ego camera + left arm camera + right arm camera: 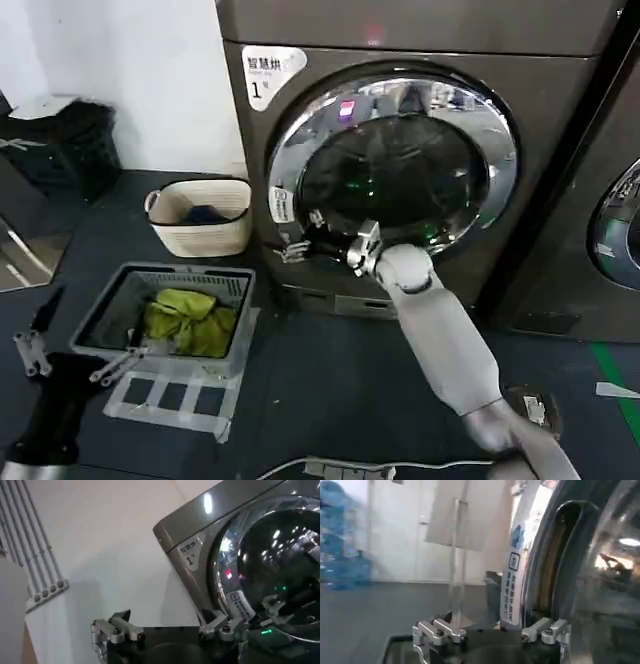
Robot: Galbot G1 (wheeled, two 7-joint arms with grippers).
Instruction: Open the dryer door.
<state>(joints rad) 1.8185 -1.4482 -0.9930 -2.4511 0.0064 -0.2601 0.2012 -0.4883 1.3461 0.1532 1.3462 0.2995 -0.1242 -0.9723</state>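
head view: the dryer door (400, 165), a wide chrome ring round dark glass, sits on the front of the bronze-grey machine labelled "1" (270, 75), straight ahead of the robot.
door state: i judge it barely cracked or still latched; the right wrist view shows a dark grip recess in the door between the chrome ring (545, 570) and the glass.
right gripper: the right gripper (300, 245) reaches across to the lower left edge of the door, at the rim by the white sticker (283, 204).
right jaws: spread, one finger either side of the door's edge in the right wrist view, not pinching anything that i can see.
left gripper: the left gripper (75, 360) hangs low at the robot's left, over the floor beside the grey basket (120, 310) holding a green cloth (190, 320); its jaws stand spread and hold nothing.
risk: the fingers could slide off the smooth chrome when the arm pulls, since the hold looks shallow; a pull not following the hinge arc could jam the latch.
also near: a cream basket (200, 215) stands just left of the machine, in the door's swing path perhaps.
hard to tell: the fingertips' contact with the rim is hidden behind the wrist; the hinge side is not clear; the neighbouring machine (615, 220) is cut off at the edge.
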